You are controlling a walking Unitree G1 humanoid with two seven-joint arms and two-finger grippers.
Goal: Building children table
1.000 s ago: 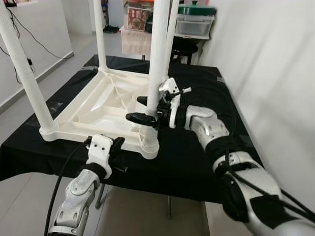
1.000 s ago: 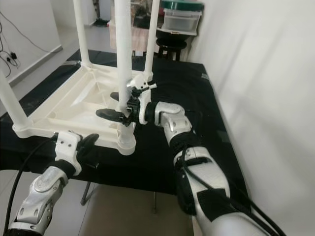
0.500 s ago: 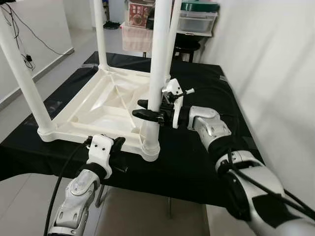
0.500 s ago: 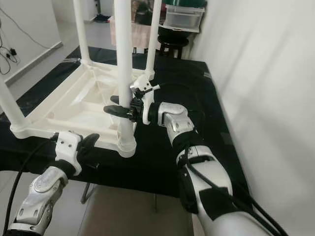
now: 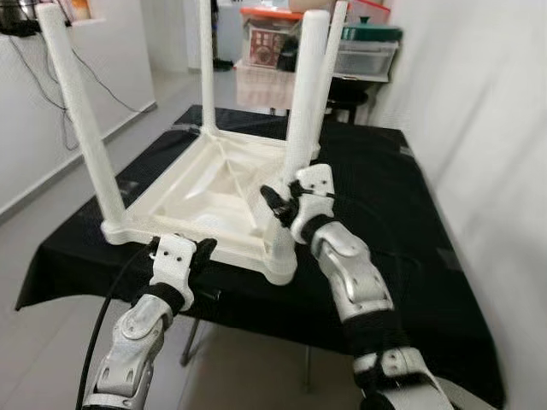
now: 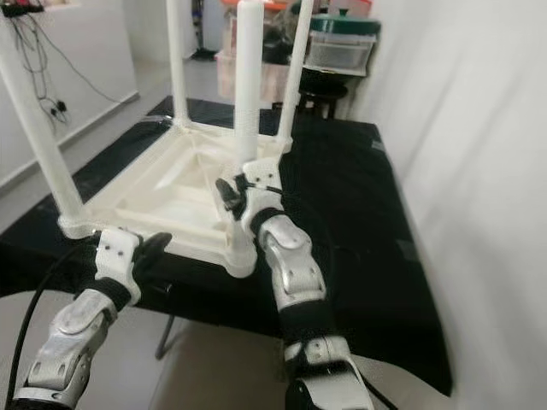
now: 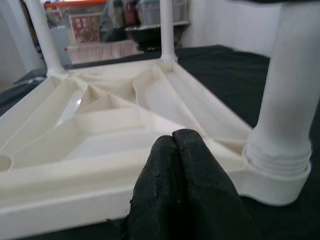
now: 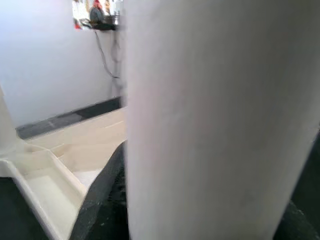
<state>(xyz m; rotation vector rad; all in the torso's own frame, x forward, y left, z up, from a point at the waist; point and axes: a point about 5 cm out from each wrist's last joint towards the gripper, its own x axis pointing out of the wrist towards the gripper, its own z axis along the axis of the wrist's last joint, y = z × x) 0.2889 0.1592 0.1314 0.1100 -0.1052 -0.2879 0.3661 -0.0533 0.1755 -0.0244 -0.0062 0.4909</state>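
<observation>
The right arm reached forward and up from the lower right, elbow bent, its right gripper [image 5: 286, 205] set against the lower part of the nearest leg [image 5: 301, 128] of the children's table [image 5: 205, 192]; its black fingers [image 5: 273, 203] lay to either side of that leg, and in the right wrist view the white leg [image 8: 215, 120] stood directly before the camera with a finger beside it, so the fingers seemed closed around it, though actual contact could not be confirmed. The left arm rose from the lower left, forearm steep, with the left gripper [image 5: 203, 253] at the table's near edge; in the left wrist view its fingers [image 7: 182, 170] were pressed together, holding nothing, just short of the white rim. No writing on the table could be read. The table lay upside down on the desk [image 5: 385, 188], which was covered in black cloth, with its ribbed underside facing up and its four legs pointing straight upward, their long axes vertical. Storage boxes [image 5: 363, 51] stood beyond the desk's far end.
</observation>
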